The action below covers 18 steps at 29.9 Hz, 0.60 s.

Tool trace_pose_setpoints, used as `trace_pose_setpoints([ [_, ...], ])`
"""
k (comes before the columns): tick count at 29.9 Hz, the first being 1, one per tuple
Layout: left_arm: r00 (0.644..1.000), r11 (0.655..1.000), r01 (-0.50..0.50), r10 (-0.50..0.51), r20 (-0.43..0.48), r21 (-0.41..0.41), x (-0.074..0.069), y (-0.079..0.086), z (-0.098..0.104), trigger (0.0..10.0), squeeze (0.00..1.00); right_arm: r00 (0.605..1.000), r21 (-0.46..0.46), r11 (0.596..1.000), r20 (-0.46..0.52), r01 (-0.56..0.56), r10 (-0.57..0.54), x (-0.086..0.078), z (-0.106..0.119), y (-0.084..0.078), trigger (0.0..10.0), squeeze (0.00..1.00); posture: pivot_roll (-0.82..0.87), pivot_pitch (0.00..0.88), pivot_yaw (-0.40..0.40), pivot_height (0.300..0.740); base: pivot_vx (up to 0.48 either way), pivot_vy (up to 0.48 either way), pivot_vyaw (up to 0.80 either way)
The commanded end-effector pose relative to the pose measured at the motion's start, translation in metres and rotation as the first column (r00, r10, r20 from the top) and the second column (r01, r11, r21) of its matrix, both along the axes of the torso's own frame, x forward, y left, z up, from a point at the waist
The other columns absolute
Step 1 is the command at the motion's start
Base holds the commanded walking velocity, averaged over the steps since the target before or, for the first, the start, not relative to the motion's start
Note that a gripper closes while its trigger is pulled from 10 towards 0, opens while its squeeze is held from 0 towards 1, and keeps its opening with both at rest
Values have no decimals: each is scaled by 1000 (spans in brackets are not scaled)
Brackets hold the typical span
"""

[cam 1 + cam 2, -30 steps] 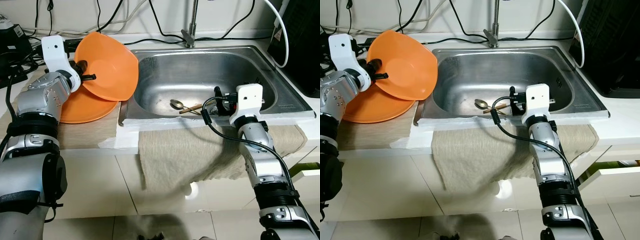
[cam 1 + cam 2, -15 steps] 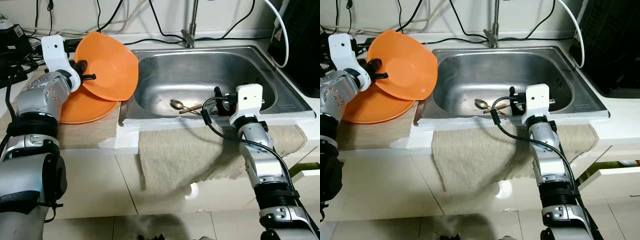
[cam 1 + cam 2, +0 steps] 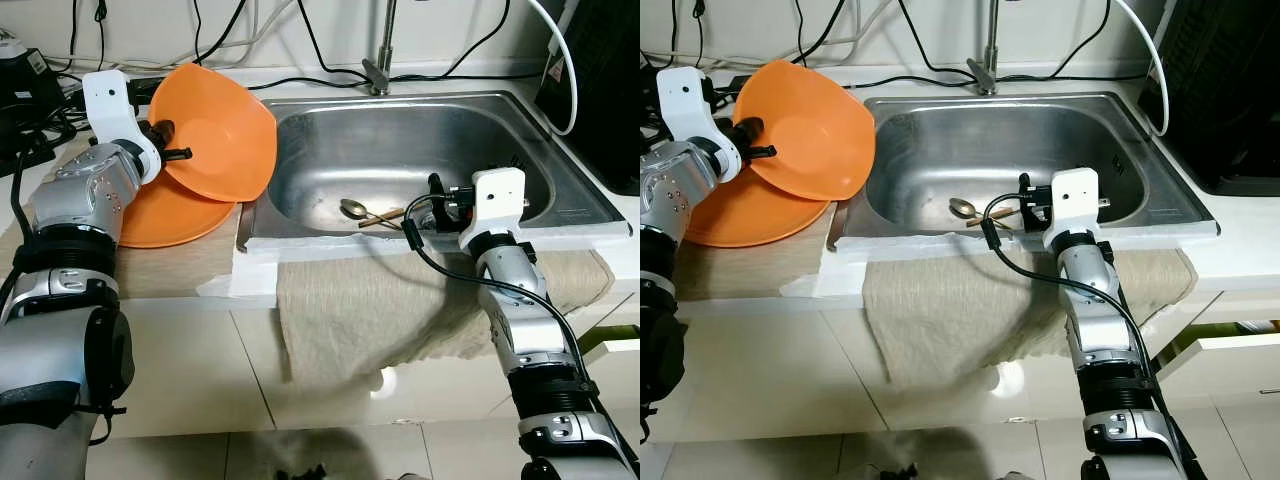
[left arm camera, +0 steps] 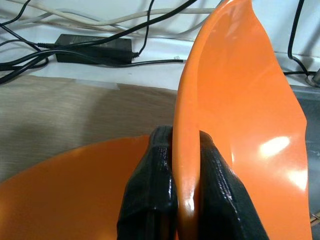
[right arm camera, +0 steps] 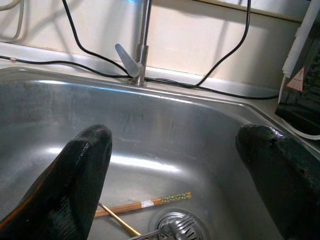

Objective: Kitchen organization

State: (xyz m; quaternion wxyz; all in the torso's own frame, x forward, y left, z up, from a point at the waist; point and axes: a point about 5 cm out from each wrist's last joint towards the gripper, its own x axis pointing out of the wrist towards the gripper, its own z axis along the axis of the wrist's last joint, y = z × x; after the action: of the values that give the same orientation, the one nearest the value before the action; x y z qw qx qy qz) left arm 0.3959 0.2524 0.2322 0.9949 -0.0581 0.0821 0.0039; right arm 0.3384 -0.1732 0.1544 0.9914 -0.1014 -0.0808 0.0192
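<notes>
Left gripper (image 4: 186,150) clamped on tilted orange bowl (image 3: 222,130) rim, right gripper (image 5: 175,170) spread wide above sink (image 3: 420,150)

Left end effector (image 3: 168,141) clamping orange bowl (image 3: 222,130), spoon (image 3: 357,209) in sink (image 3: 400,150)

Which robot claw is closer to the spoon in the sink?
The right claw. It hovers open over the sink's front edge, just beside the spoon. The left claw is off past the sink's side, gripping an orange bowl.
</notes>
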Motion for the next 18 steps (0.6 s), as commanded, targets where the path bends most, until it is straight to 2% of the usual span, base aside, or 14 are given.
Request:
trace_pose_setpoints([
  [1,998,1000,-11,12,-65,23,-2,1,-14,0,0,1000,1,1000,6,3,-3,1,3,-3,10000,0,-82,0,38,740,0,0,0],
  [18,998,1000,-9,11,-65,23,-3,2,-15,0,0,1000,1,1000,8,2,-2,-2,2,-3,10000,0,-76,0,34,740,0,0,0],
])
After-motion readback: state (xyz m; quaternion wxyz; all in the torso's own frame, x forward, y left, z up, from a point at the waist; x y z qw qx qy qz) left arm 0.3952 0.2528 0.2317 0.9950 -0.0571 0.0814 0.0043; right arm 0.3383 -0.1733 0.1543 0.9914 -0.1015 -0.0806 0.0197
